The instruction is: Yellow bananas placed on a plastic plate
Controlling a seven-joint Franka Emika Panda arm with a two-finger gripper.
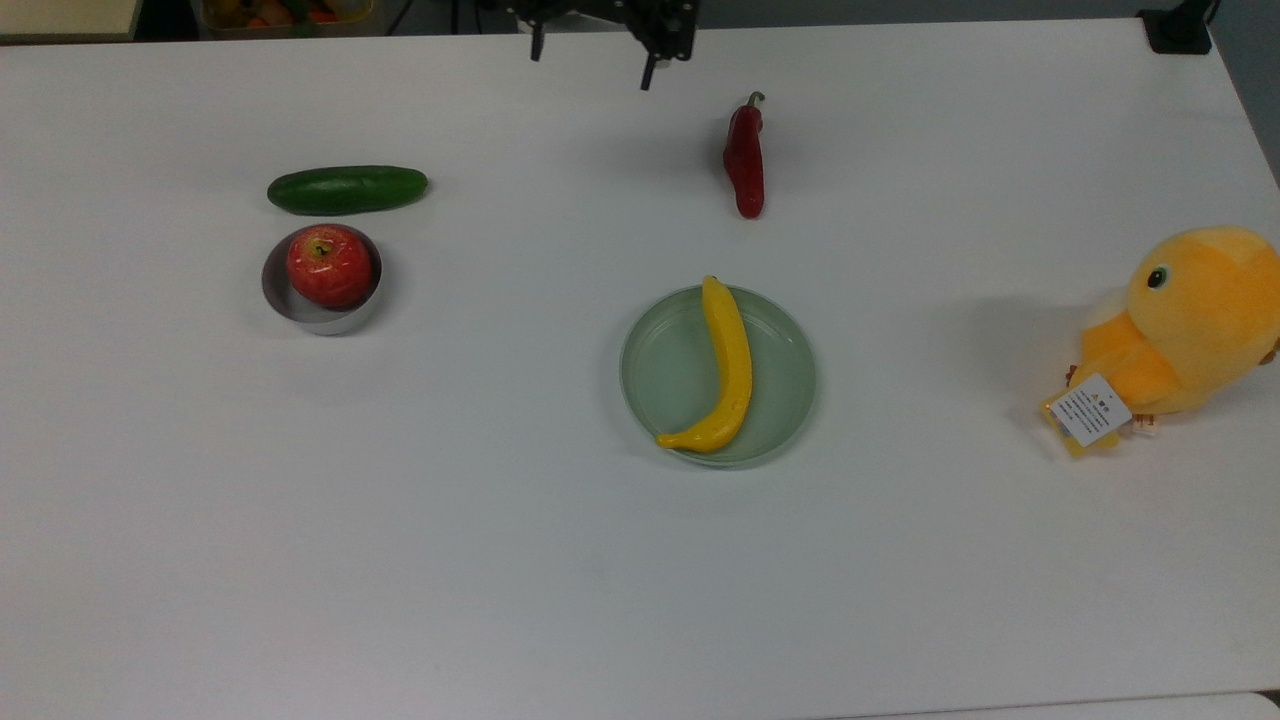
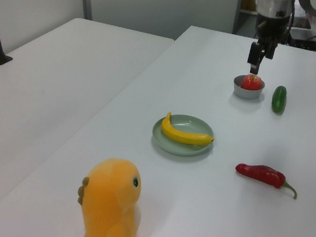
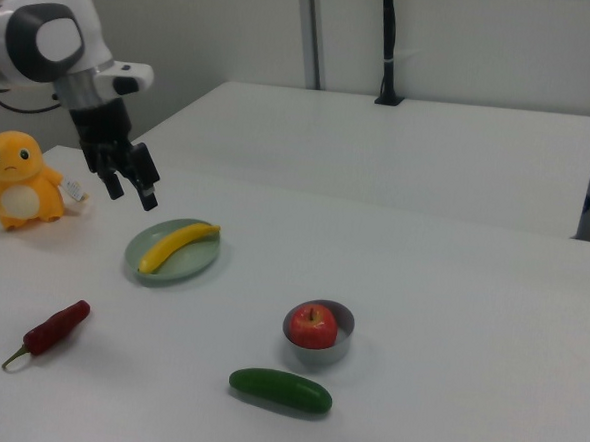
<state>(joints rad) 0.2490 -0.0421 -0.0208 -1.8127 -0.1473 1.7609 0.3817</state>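
White tabletop (image 1: 500, 520) fills the scene, and in the left view we see a second white table (image 2: 46, 79) standing beside it, with grey wall panels behind.

We find the banana (image 1: 722, 372) lying on the plate (image 1: 780, 390) near the middle of the table. It crosses the plate from rim to rim, its tip at the far rim in the top view and its curved stem end reaching the near rim. In the left view the banana (image 2: 183, 133) lies across the plate (image 2: 186, 148); in the right view the banana (image 3: 178, 245) sits on the plate (image 3: 187, 267) as well.

We see the gripper (image 1: 592, 62) at the far edge of the top view, well apart from the plate. Its fingers stand spread wide with nothing between them. In the right view the gripper (image 3: 131, 189) hangs in the air above the table.

At the top view's left a cucumber (image 1: 347, 189) lies just beyond a metal bowl (image 1: 280, 300) holding an apple (image 1: 329, 265). A red pepper (image 1: 745, 165) lies beyond the plate, apart from it. At the top view's right a plush duck (image 1: 1180, 330) sits with a white tag (image 1: 1091, 409) at its foot.
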